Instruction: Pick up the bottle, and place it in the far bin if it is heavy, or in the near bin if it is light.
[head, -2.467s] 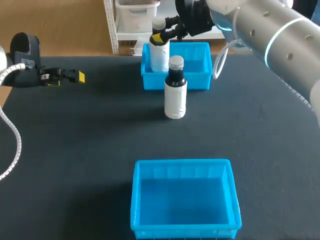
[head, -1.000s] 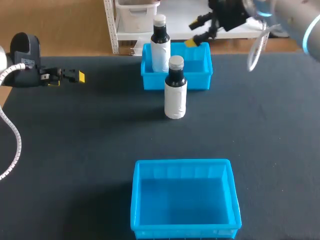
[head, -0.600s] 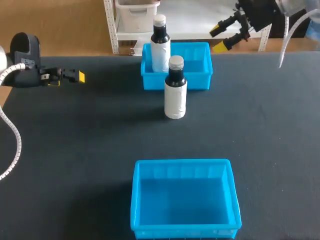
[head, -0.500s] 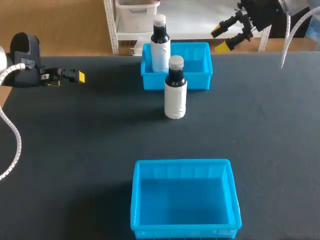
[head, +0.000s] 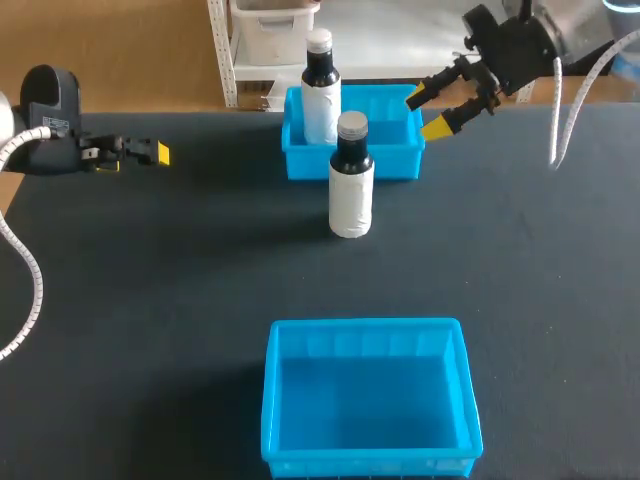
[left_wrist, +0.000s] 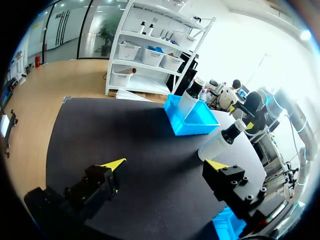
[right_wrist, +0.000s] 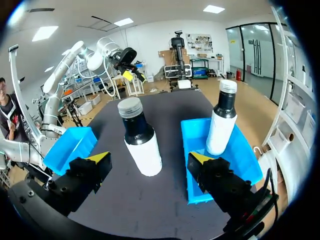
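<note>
We note our right gripper (head: 425, 115) just beside the far bin's (head: 390, 162) right wall. Ahead of its fingers a bottle (head: 351, 180) stands on the table (head: 150, 300), just before that bin. A second bottle (head: 320, 85) stands in the bin. The near bin (head: 365, 325) lies well apart from it, as does the left gripper (head: 150, 152).

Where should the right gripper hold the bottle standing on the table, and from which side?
Probably the wide white body of the bottle, below the narrow dark neck, from the right side, where the open right gripper is. It stands upright, with the far bin close behind.
</note>
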